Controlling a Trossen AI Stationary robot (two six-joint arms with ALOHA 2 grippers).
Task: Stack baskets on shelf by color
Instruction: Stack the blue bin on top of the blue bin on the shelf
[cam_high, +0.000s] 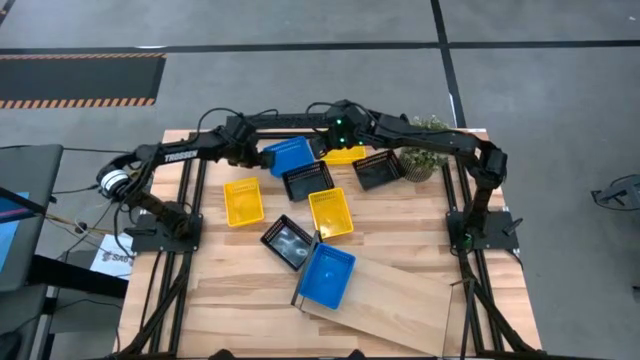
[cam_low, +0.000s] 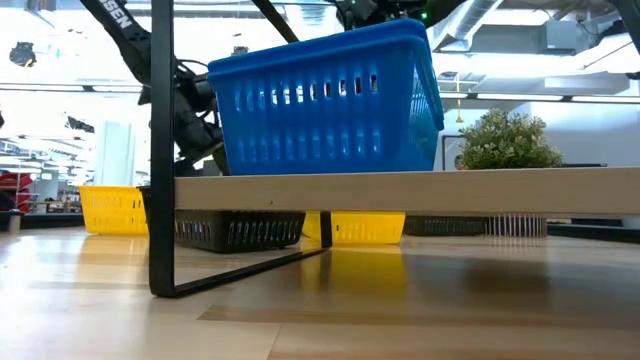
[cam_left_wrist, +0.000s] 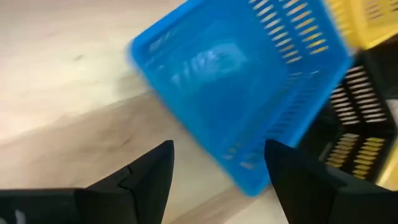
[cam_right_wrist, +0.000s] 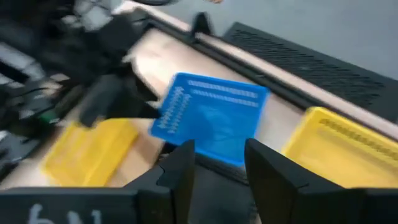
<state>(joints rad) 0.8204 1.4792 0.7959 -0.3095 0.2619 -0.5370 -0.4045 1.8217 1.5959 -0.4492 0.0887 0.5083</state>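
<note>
One blue basket (cam_high: 327, 277) sits on the shelf (cam_high: 400, 300).

Readable: "TROSSEN" in white letters along the left arm (cam_high: 185, 153), near the worktop's far left corner. Partial white lettering on an arm in the low view, not legible.

Low view: blue slotted plastic basket (cam_low: 325, 100) on the light-wood shelf board (cam_low: 400, 192) blocks everything behind it. The yellow plastic basket (cam_low: 365, 227) and black slotted basket (cam_low: 238, 230) under the board show only their lower parts. Both wrist views are motion-blurred. Left wrist: blue basket's (cam_left_wrist: 239, 81) rim and slots smeared, top cut by the frame edge. Right wrist: the dark arm (cam_right_wrist: 68, 68) beyond the blue basket (cam_right_wrist: 211, 118) is an unreadable smear.
</note>
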